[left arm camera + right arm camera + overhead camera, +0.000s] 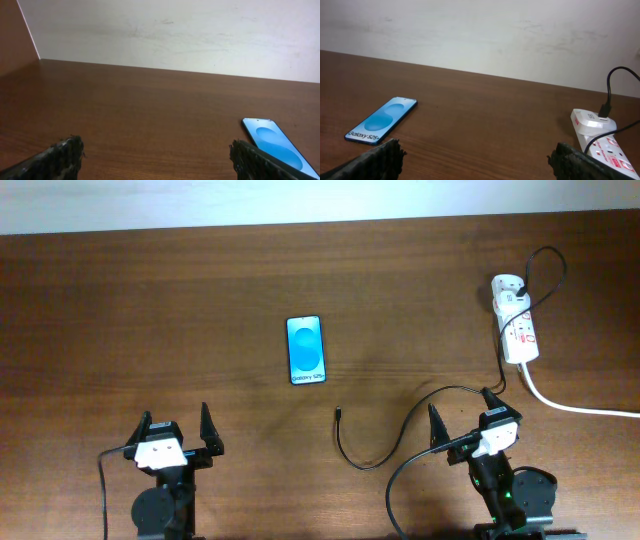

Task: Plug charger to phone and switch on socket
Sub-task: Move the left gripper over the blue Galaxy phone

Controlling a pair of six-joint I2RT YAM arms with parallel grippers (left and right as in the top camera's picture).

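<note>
Both arms sit at the near edge of the table (120, 300), nothing in hand. The left gripper (175, 423) is spread wide and empty. The right gripper (459, 406) is likewise wide open and empty, its fingers (377, 160) framing bare wood in the wrist view. Step in hand, by judgement: pick up the charger (339, 425) close behind its connector tip. To do it well, the arm should descend over the cable just back of the tip with the jaws set across it, not along it. It should close low against the wood, since the cable is thin and lies flat, and leave the tip protruding for steering into the phone (306, 350), probably at its near short edge. The right arm looks better placed, as the tip lies nearer it. The charger is thin and black, its tip near the phone's near right corner but apart from it. The cable loops toward the near edge, passes the right gripper and climbs to the socket (517, 330), where it is plugged in. The phone lies flat with its blue screen up. Switch position is too small to tell.
</note>
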